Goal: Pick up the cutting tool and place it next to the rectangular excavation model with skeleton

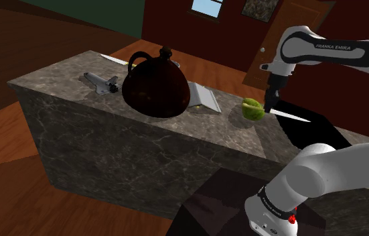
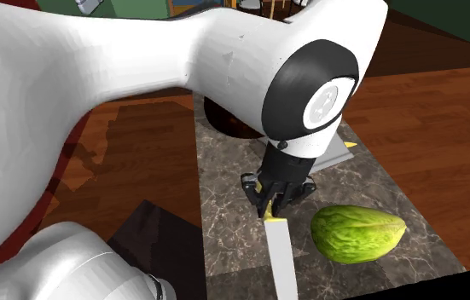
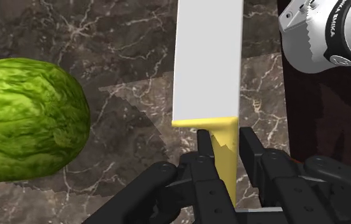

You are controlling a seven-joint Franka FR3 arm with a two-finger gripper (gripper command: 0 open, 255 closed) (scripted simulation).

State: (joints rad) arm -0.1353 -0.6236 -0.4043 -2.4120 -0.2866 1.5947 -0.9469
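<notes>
My gripper [image 1: 268, 107] [image 2: 274, 204] [image 3: 222, 149] is shut on the knife's yellow handle. The knife [image 1: 291, 116] [image 2: 281, 256] [image 3: 207, 63] has a long pale blade that points away from the fingers, and it hangs a little above the marble counter [image 1: 55, 84]. A flat pale rectangular model [image 1: 203, 99] [image 2: 337, 152] lies on the counter beside a dark jug, further along from the gripper. Its inner detail cannot be made out.
A lumpy green fruit-like object [image 1: 252, 108] [image 2: 356, 232] [image 3: 24, 118] lies right beside the blade. The big dark jug [image 1: 155, 84] stands mid-counter. A grey space shuttle model and a thin white strip [image 1: 114, 59] lie near the far end.
</notes>
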